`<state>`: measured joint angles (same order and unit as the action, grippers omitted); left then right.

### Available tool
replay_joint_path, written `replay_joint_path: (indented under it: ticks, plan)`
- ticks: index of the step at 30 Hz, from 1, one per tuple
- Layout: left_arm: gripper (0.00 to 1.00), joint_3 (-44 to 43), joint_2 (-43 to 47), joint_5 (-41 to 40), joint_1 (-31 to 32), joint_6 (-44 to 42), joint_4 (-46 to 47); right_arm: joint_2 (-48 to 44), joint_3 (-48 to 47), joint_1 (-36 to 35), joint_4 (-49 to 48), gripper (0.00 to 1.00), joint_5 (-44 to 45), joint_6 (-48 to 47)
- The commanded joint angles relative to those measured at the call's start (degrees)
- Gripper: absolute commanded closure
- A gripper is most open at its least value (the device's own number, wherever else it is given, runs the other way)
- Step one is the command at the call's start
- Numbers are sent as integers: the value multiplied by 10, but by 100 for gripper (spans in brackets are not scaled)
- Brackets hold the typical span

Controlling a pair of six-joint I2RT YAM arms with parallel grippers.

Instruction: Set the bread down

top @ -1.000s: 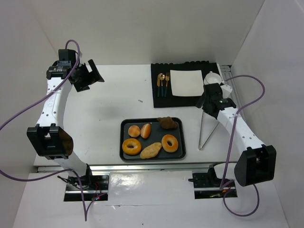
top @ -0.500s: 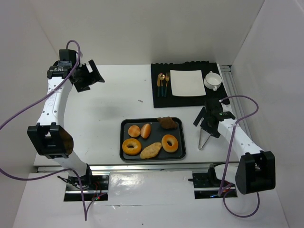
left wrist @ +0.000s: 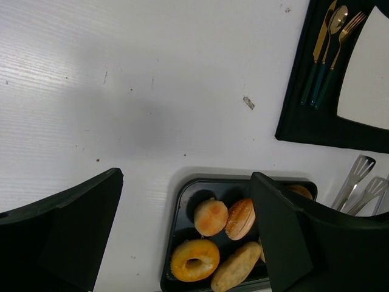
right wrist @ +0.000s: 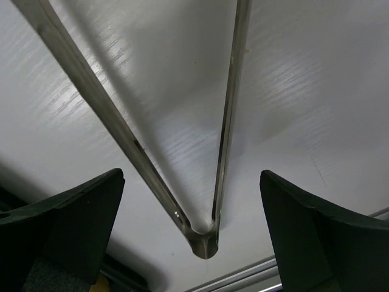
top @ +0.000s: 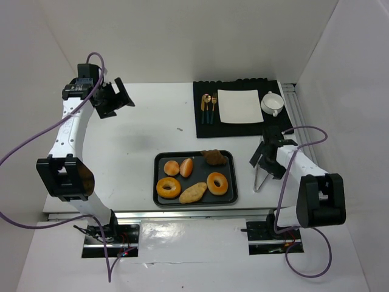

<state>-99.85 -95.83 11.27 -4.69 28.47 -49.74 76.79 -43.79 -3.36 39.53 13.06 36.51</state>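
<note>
The bread (left wrist: 211, 216), two small, smooth golden-orange buns, lies side by side in the far-left part of a black rectangular tray (top: 157, 182) with a raised rim, on the white, faintly grained counter (top: 140, 134). Sharing the tray are two glossy ring-shaped bagels (top: 168, 187), an elongated tan roll (top: 193, 193) and a dark lumpy pastry (top: 213, 157). The left end effector (top: 115, 97) hangs well apart over the counter's far left, its matte black fingers spread wide and holding nothing. The right end effector (right wrist: 191, 175) is likewise wide and empty, standing over slim, polished V-shaped metal tongs (right wrist: 205, 242) that lie just right of the tray.
</note>
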Motion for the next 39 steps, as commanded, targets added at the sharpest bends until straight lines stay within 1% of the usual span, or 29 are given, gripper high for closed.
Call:
replay_joint_path:
  ticks: [1, 4, 6, 7, 8, 11, 12, 14, 15, 16, 18, 21, 23, 25, 26, 30, 31, 32, 33, 34, 35, 38, 39]
  plan:
    - [1, -15, -11, 9, -2, -8, 5, 30, -11, 4, -24, 0, 11, -16]
    - [1, -15, -11, 9, -2, -8, 5, 54, -11, 9, -72, 0, 16, -28]
    - [1, -15, -16, 9, -2, -8, 5, 63, -11, 9, -97, 7, 16, -37]
    - [1, -15, -16, 9, -2, -8, 5, 69, -11, 9, -119, 10, 16, -45]
    - [1, -15, -16, 9, -2, -8, 5, 69, -11, 9, -129, 16, 21, -45]
    - [1, -20, -16, 9, -2, -8, 5, 79, -17, 14, -149, 28, 21, -51]
    - [1, -27, -22, 9, -2, -8, 0, 85, -17, 14, -149, 37, 21, -51]
    - [1, -27, -22, 9, -2, -8, 0, 85, -17, 14, -157, 45, 21, -51]
    - [1, -27, -22, 9, -2, -8, 0, 85, -17, 19, -152, 53, 5, -51]
    - [1, -27, -22, 9, -2, -8, 0, 78, -28, 19, -145, 63, -2, -51]
    - [1, -27, -16, 15, -2, -8, 0, 47, -39, 19, -112, 73, -7, -51]
    - [1, -27, -16, 15, -2, -8, 0, 0, -62, 12, -61, 76, -14, -51]
    - [1, -27, -10, 15, -2, -8, 0, -44, -89, -7, -25, 76, -14, -51]
    - [1, -27, -5, 15, -2, -8, 0, -75, -118, -26, 26, 76, -57, -72]
    - [1, -27, -5, 15, -2, -13, 0, -81, -152, -35, 41, 76, -77, -82]
    - [1, -33, -5, 9, -2, -13, -5, -69, -235, -102, 112, 76, -197, -144]
    - [1, -33, -11, 1, -2, -13, -5, -61, -249, -120, 121, 74, -247, -152]
    - [1, -33, -11, 1, -2, -13, -5, -38, -266, -162, 133, 72, -265, -159]
    - [1, -33, -11, -5, -2, -13, -5, -26, -302, -187, 160, 72, -275, -170]
    - [1, -33, -11, -5, -2, -13, -5, -19, -317, -212, 168, 72, -281, -170]
    - [1, -33, -11, -5, -2, -13, -5, -13, -329, -260, 174, 71, -276, -170]
    - [1, -28, -5, -5, -2, -13, -11, 2, -376, -316, 201, 67, -270, -170]
    - [1, -28, -5, -5, -2, -13, -11, 8, -383, -324, 206, 66, -270, -170]
